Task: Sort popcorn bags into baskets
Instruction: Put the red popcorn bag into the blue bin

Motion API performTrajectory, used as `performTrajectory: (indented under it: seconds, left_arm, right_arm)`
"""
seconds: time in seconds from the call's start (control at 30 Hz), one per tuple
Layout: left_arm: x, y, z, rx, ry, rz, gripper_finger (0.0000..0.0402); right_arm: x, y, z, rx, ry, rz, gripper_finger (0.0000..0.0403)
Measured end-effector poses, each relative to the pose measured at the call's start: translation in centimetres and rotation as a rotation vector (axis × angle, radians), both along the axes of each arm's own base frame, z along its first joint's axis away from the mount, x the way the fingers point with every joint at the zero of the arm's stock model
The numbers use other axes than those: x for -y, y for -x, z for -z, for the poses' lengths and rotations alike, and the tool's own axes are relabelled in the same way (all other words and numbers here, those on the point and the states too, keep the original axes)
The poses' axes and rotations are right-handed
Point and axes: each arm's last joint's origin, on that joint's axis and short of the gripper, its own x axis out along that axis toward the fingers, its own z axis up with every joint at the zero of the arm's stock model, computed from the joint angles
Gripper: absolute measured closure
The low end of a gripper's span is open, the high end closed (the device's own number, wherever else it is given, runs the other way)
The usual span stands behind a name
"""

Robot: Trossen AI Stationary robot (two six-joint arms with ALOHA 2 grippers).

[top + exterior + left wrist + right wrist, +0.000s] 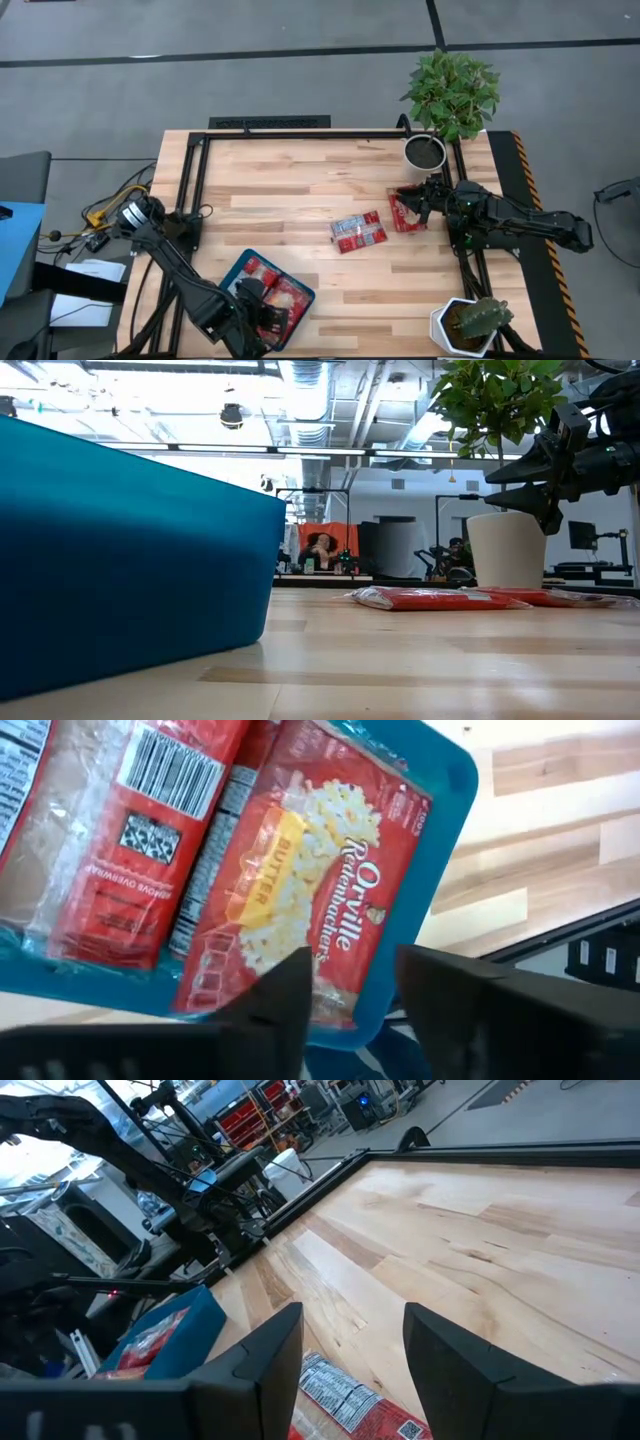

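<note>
A teal-blue tray (pixel 232 272) sits at the table's near left and fills the left of the low view (pixel 130 560). In it, side by side, lie a red popcorn bag with its printed front up (pixel 310 890) and one with its barcode side up (pixel 130 830). My left gripper (pixel 350 970) hangs open just above the front-up bag's end at the tray's rim (pixel 268 318); nothing is between its fingers. Two more bags lie flat on the wood, one mid-table (pixel 358 232) and one farther right (pixel 405 212). My right gripper (pixel 350 1335) waits open above that bag (pixel 418 195).
A leafy plant in a white pot (pixel 425 152) stands at the far right corner, and a cactus pot (pixel 470 325) at the near right. A black frame rail (pixel 300 133) runs round the table. Bare wood lies between the tray and the loose bags.
</note>
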Motion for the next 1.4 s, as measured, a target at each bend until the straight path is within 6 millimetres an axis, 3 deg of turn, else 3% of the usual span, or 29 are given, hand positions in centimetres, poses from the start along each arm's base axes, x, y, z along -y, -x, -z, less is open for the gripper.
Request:
performTrajectory:
  seconds: [0.13,0.27,0.47,0.67,0.8,0.93,1.07,1.2,1.4]
  left_arm:
    - [-1.0,-0.1,-0.6,-0.006,-0.008,-0.017,0.0215]
    - [-4.1,-0.4,-2.8,0.048,-0.112,-0.033,0.0182]
    - [-12.3,-2.9,-5.6,0.051,-0.374,0.059,0.0175]
    - [-21.7,-7.0,-6.0,0.042,-0.441,0.168,0.0161]
    - [-26.0,-8.4,-3.7,0.097,-0.372,0.158,0.0137]
    - [-28.4,-8.7,-0.3,0.149,-0.303,0.087,0.0123]
    - [-28.8,-9.3,3.3,0.272,-0.216,0.004,0.0121]
    - [-28.3,-9.7,6.5,0.248,-0.166,-0.039,0.0121]
    - [-27.7,-11.6,9.1,0.266,-0.152,-0.036,0.0121]
  right_arm:
    - [0.0,0.0,0.0,0.000,0.000,0.000,0.0205]
    - [0.0,0.0,0.0,0.000,0.000,0.000,0.0200]
    - [0.0,0.0,0.0,0.000,0.000,0.000,0.0197]
    - [0.0,0.0,0.0,0.000,0.000,0.000,0.0199]
    - [0.0,0.0,0.0,0.004,-0.014,0.003,0.0195]
    - [0.0,0.0,0.0,0.004,-0.014,0.003,0.0192]
    - [0.0,0.0,0.0,0.004,-0.014,0.003,0.0194]
    - [0.0,0.0,0.0,0.005,-0.015,0.003,0.0194]
    - [0.0,0.0,0.0,0.005,-0.017,0.003,0.0191]
